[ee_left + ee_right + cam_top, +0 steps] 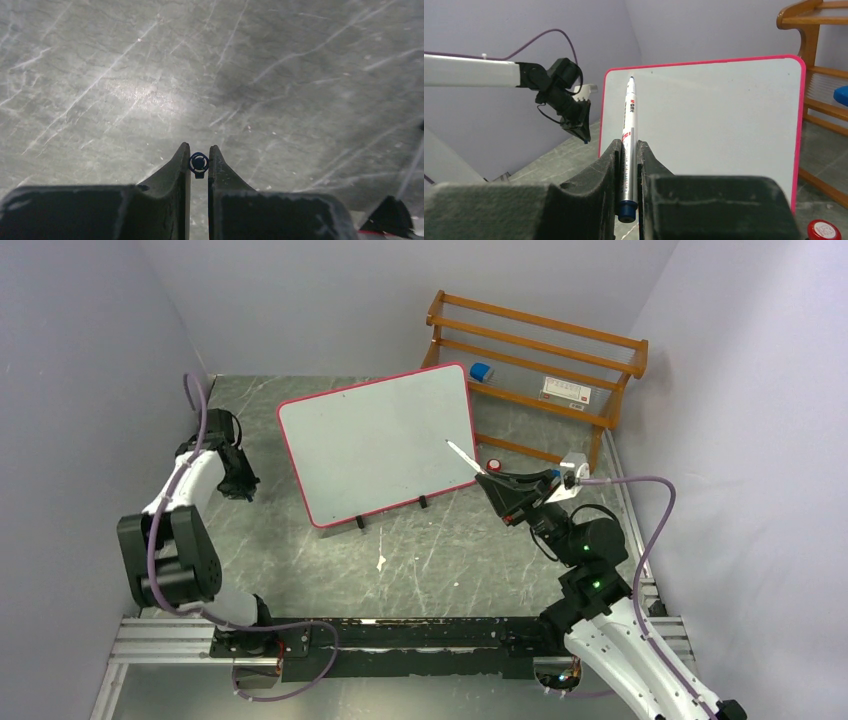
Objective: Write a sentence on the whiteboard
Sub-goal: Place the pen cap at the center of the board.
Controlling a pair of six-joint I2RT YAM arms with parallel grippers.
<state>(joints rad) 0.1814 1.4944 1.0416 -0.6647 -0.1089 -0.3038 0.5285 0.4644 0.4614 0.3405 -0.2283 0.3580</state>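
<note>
Right gripper (626, 150): clamped on marker (628, 115), tip near blank whiteboard (724, 115). Left gripper (199, 150): pinched on small blue cap (199, 162). Risk: hard press tipping whiteboard back, marker slipping in grip.

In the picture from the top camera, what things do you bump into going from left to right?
left gripper, pinching a small blue cap → whiteboard → right gripper, holding the marker. The wooden rack overlaps the last two, so it is left out.
</note>
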